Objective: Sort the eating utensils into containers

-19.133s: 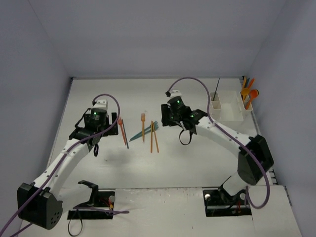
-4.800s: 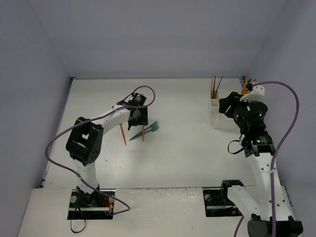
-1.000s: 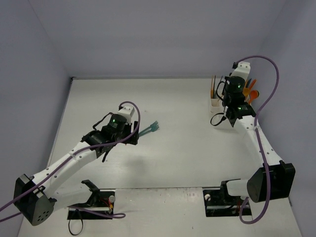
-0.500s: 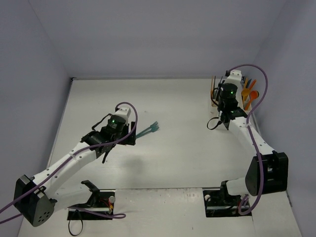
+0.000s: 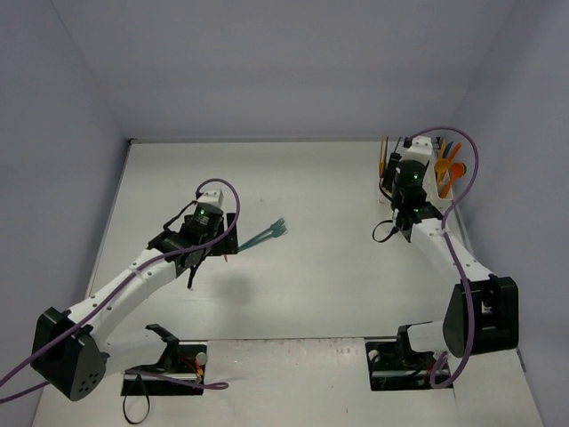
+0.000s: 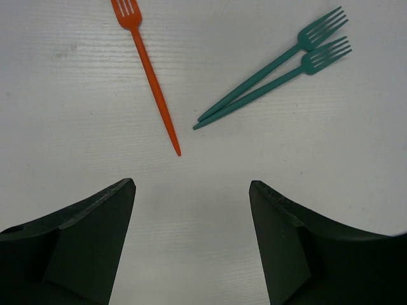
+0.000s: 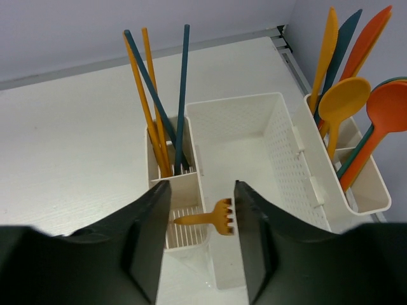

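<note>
a: start with the biggest thing. where's the holder, and why are you parked over it?

b: the white holder (image 7: pixel 280 121) sits at the far right of the table (image 5: pixel 320 267), close against the wall. my right claw (image 7: pixel 202 219) hangs just above its left side because the forks belong in the narrow slots there. four handles, orange and teal, already stand in the rear slot (image 7: pixel 166 162). knives and spoons (image 7: pixel 346 101) lean in the right-hand compartments, and the wide middle tray has nothing in it.

a: and the orange fork between your fingers?

b: that small fork (image 7: pixel 206 220) lies crosswise between my fingers, tines to the right, over the front slot. my jaws are parted with a gap beside the tines, so i judge it's being let go, though i can't tell whether a finger touches the handle end.

a: your left side?

b: my left claw (image 6: pixel 191 241) is spread wide and holds nothing. it hovers over the last loose pieces: a red-orange fork (image 6: pixel 147 70) and two teal forks (image 6: pixel 273 67) lying side by side, handles nearly touching, all flat on the table. the claw is low and open, i'd say lining up for one of them.

a: what does each camera give you that the others don't?

b: the overhead view shows both arms and how far apart the pile and holder are, but the arm covers most of the red-orange fork. only the left wrist view shows all three forks; only the right wrist view shows the slots.
</note>
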You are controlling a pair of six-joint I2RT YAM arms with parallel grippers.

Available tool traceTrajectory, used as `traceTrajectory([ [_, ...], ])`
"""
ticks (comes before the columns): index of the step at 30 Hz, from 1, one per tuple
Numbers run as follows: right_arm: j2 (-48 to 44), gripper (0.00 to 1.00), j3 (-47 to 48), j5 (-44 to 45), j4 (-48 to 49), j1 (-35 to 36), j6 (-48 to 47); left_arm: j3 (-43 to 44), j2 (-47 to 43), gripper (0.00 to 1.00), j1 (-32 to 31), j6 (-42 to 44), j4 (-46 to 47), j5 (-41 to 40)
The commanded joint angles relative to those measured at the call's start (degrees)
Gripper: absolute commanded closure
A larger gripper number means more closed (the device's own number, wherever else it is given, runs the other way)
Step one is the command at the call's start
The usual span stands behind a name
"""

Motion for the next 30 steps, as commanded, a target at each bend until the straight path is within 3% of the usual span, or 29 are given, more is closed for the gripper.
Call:
traceTrajectory([
  [1, -9.14, 0.54, 2.14, -1.17, 0.34, -0.39, 1.01, 0.06, 1.76, 0.30, 2.24, -4.97, 0.40, -2.80],
  [12, -24.81, 0.48, 6.81, -5.45, -16.74, -0.13, 4.62, 6.46, 16.29, 0.31, 6.86, -7.67, 2.93, -2.85],
  [18, -31.33, 0.48, 4.71, -10.59, -21.89, -0.03, 8.99, 12.18, 25.50, 0.39, 9.03, -7.49, 3.67, -1.80],
  [21, -33.92, 0.48, 3.82, -11.80, -24.50, 0.07, 9.70, 14.93, 30.15, 0.48, 9.94, -7.41, 3.72, -1.62],
  [30, -36.36, 0.45, 4.18, -14.84, -28.33, 0.14, 8.95, 19.61, 39.64, 0.85, 10.79, -7.23, 1.84, -4.34],
])
